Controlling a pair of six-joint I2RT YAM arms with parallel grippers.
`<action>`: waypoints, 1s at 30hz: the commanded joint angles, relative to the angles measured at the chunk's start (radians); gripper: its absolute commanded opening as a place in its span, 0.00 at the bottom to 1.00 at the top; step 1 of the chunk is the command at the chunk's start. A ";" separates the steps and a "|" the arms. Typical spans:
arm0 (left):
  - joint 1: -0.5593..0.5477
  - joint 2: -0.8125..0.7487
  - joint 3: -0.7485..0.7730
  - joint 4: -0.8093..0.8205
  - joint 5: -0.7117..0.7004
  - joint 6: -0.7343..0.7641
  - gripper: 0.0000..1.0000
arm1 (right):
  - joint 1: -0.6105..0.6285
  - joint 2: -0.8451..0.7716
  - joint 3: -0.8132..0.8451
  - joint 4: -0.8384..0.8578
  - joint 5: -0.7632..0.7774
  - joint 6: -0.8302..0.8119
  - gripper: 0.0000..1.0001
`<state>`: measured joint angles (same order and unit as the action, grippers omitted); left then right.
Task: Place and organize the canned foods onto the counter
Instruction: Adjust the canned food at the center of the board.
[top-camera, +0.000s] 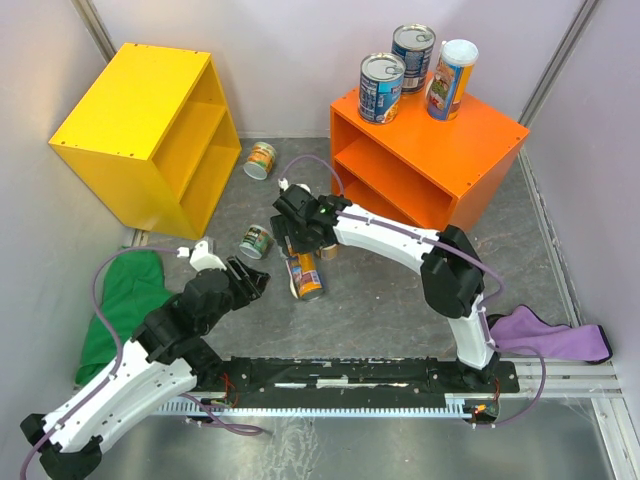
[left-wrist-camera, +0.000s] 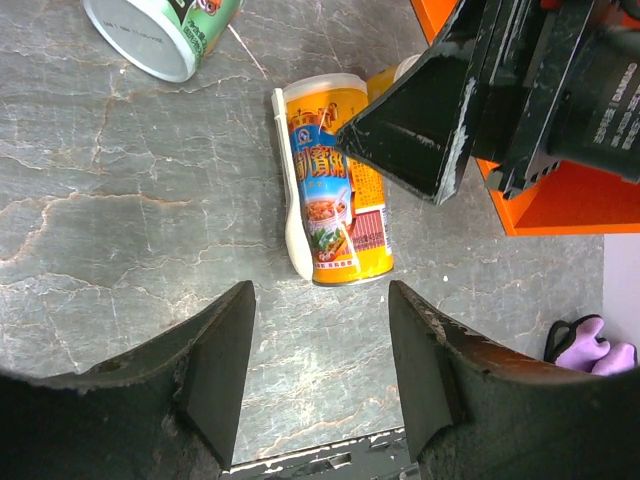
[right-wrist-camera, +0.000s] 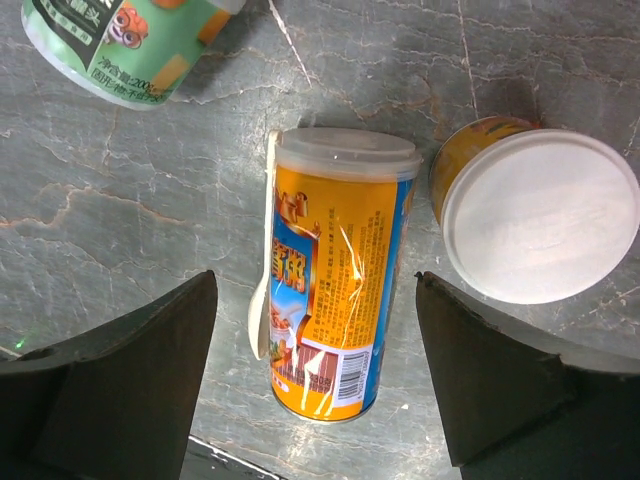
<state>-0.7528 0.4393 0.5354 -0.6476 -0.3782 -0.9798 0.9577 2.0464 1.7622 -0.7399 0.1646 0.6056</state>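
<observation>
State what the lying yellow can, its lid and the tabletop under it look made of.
Yellow can: glossy printed film wrap, shown by wrinkled highlights; the body beneath is unclear. Lid: milky translucent plastic. Tabletop: grey veined stone look, possibly laminate.

This looks like a lab test cell. Plain pale panels wall in my marbled desk, with a black mounting rail at its near edge.

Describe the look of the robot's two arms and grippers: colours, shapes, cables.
Both the left arm and right arm have white shells, black joints and thin purple cables. The left gripper and right gripper are black with broad, wedge-shaped, scuffed fingers.
</observation>
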 joint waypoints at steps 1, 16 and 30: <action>-0.002 0.025 0.005 0.053 0.008 -0.027 0.63 | -0.031 0.009 -0.001 0.065 -0.066 0.006 0.88; -0.002 0.046 0.011 0.074 -0.014 -0.025 0.64 | -0.042 0.089 0.020 0.059 -0.079 -0.009 0.87; -0.002 0.023 0.018 0.042 -0.024 -0.020 0.64 | -0.048 0.149 0.043 0.087 -0.110 0.007 0.87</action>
<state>-0.7532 0.4778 0.5354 -0.6197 -0.3683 -0.9798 0.9142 2.1681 1.7618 -0.6800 0.0662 0.6052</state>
